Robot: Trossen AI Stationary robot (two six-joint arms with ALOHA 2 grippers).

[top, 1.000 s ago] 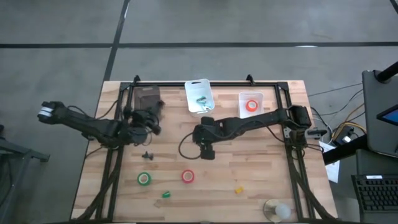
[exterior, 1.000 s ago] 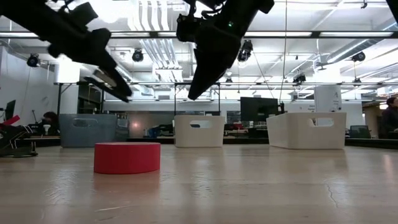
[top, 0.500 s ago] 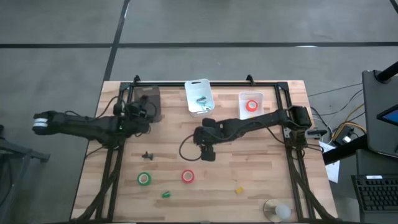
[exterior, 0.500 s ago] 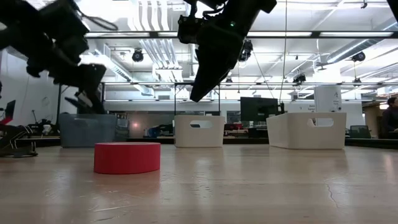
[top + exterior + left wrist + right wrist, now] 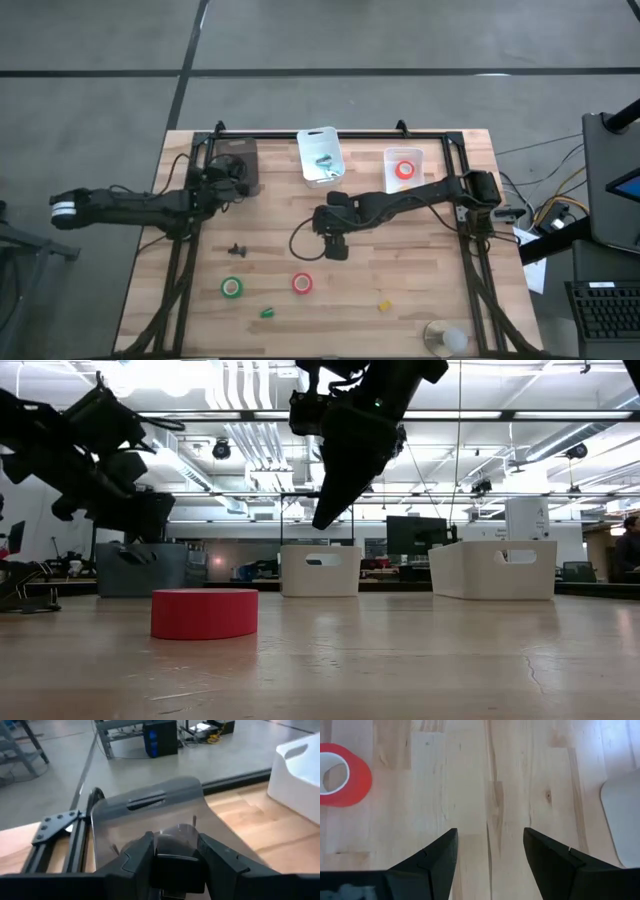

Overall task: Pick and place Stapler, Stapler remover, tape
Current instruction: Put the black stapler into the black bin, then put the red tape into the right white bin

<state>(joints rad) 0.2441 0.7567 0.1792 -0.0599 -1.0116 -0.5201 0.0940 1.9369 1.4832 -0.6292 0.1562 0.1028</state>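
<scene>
Right now your left gripper is hovering over the grey bin at the far left of the table, and its fingers are clamping a dark stapler between them above the bin's open top. Your right gripper is hanging over bare wood near the middle of the table with its fingers spread wide and nothing between them. You are seeing the green tape roll and a red-orange tape roll lying flat toward the near edge, well apart from both grippers, with a small yellow piece lying farther right. Another red-orange roll is sitting inside the far right white bin. A small dark staple remover is lying on the wood between the grey bin and the green roll. The middle white bin is holding some small green items.
</scene>
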